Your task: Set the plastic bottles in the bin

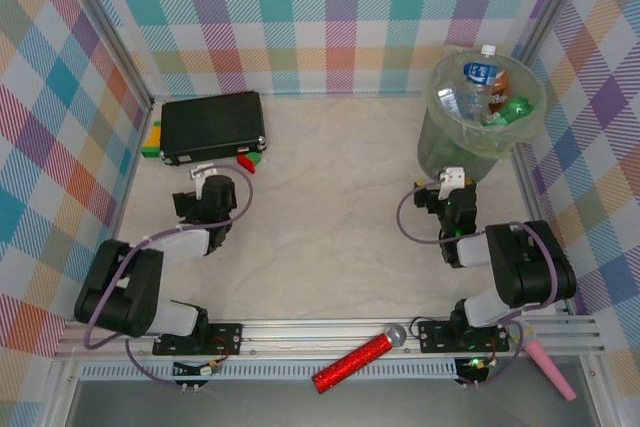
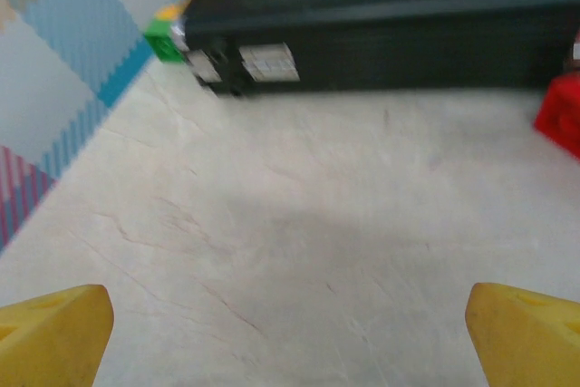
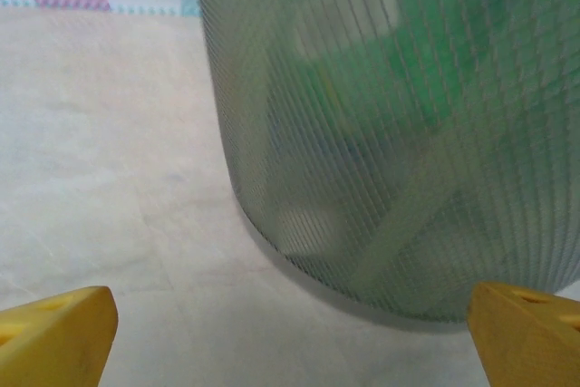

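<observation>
Both claws stand wide open with nothing between their fingers. From the top camera, the left claw (image 1: 205,177) sits low over the table (image 1: 320,237) toward its far left corner, just short of a black case (image 1: 212,125) that lies flat there. Green and yellow blocks (image 1: 152,140) lie at the case's left end and a red block (image 1: 246,161) at its near right corner. The right claw (image 1: 452,183) is just in front of the bin (image 1: 450,142), which stands in the table's far right corner. The plastic bottles (image 1: 482,77) are piled inside the bin, one white-capped with a blue label poking above the rim, green ones beside it. A red glittery tube (image 1: 352,362) lies on the rail at the near edge.

At the left wrist, the left claw (image 2: 290,337) has its yellow fingertips (image 2: 50,333) far apart over bare table, facing the black case (image 2: 381,33).

At the right wrist, the right claw (image 3: 290,337) is spread just as wide, facing the bin (image 3: 390,133), close to its wall. Blurred green shapes show through the mesh-patterned wall.
</observation>
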You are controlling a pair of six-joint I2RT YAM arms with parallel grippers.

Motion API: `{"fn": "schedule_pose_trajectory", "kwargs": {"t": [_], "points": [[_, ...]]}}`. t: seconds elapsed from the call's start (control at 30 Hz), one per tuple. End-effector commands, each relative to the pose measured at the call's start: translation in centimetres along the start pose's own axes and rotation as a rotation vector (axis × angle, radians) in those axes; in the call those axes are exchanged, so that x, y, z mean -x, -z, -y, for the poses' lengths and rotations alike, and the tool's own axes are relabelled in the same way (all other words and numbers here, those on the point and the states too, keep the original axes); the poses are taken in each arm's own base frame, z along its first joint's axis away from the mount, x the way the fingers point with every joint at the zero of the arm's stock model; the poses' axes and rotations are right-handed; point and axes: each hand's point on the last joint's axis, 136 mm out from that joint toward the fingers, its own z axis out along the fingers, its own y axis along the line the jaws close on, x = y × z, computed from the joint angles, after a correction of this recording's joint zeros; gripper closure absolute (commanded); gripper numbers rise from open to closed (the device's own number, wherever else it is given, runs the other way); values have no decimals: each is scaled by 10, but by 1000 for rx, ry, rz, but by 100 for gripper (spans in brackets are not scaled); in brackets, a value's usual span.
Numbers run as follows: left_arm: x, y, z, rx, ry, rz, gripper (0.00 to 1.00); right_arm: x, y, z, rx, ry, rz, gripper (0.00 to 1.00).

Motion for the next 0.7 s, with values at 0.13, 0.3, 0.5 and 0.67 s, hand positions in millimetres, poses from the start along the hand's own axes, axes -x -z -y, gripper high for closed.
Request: {"fn": "schedule_pose_trajectory", "kwargs": {"t": [0.13,0.3,0.5,0.67], "points": [[32,-3,32,-262,52,147,0,13,-17,-6,99,-75,-31,1],[28,-4,50,-407,83,166,0,12,-18,-5,101,-80,-42,1],[16,-17,54,-394,84,171,0,11,-18,-6,102,-82,-46,1],[16,-22,50,-409,113,147,0,12,-18,-5,103,-83,-45,1]]}}
